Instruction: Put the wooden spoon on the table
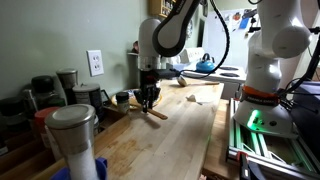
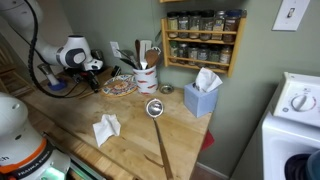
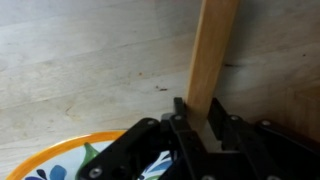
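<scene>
— Checking the pincer [image 3: 200, 112] first: is it holding anything?

— Yes, it is clenched on the wooden spoon [image 3: 212, 50]. The wrist view shows the flat handle pinched between the two fingers, with no gap on either side.

— Which way does the spoon lie from it?

— Its long axis runs straight out from the jaws toward the top of the wrist view, leaning slightly to that view's right, over bare planks of the bench [image 3: 80, 60]. The oval end is out of that view. In an exterior view the spoon [image 1: 157, 114] slopes down from under the pincer [image 1: 148, 97], its low end near the wood or on it (too small to tell which).

— What sits nearby?

— The rim of a patterned plate [image 3: 75, 160] shows just beside the pincer, on the side opposite to where the handle points.

— So what does the coming move turn on?

— On that one relation, by the look of it. Only the spoon's handle points away from the plate; its wide end reaches over it, so moving it clear of the plate before lowering it and letting go should lay it flat on the bench. With one arm only, nearness is no question. The risk is the wide end dropping onto the plate rim.
</scene>
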`<state>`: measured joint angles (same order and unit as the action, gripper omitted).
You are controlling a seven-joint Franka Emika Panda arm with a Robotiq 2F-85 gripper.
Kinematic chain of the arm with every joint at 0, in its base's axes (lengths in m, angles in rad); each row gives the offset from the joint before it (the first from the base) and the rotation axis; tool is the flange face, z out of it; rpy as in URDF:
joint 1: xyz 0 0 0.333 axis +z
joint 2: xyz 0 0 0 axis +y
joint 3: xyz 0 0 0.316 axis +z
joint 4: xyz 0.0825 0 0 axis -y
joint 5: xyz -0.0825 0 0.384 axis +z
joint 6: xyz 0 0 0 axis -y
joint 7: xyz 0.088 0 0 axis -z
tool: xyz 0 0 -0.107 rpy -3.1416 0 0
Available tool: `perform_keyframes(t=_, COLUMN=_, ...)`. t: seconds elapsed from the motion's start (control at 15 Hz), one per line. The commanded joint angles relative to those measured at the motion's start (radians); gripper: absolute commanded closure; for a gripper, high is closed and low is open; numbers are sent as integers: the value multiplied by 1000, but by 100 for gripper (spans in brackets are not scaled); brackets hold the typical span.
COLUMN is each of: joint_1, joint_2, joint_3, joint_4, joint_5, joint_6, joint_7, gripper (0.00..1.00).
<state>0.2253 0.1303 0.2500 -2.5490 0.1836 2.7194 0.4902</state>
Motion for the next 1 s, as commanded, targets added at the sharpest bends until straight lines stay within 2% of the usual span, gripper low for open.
perform_keyframes(t=0.0, joint_1=17, joint_2=-16, joint_3=-11, joint_4=12, joint_5=11, joint_6=-50, joint_7=-2, gripper=97)
perform_keyframes(t=0.07, joint_1=18, joint_2=-36, joint_3=-14, joint_4=6, joint_5=-3, joint_6=-69, joint_7=2, gripper=94)
perform_keyframes(t=0.33, joint_1=4, joint_2=-155, joint_3=-13, joint_4=-50, joint_5=0, joint_6=-129, joint_7=-49, gripper=94)
perform_keyframes(t=0.53, joint_1=-5, joint_2=-271, joint_3=-16, joint_4=-108, joint_5=7, joint_6=-102, joint_7=-93, gripper=94)
perform_keyframes(t=0.93, joint_1=-47, joint_2=-491, joint_3=-32, joint_4=-220, joint_5=-54, joint_6=-94, joint_7=-115, gripper=94)
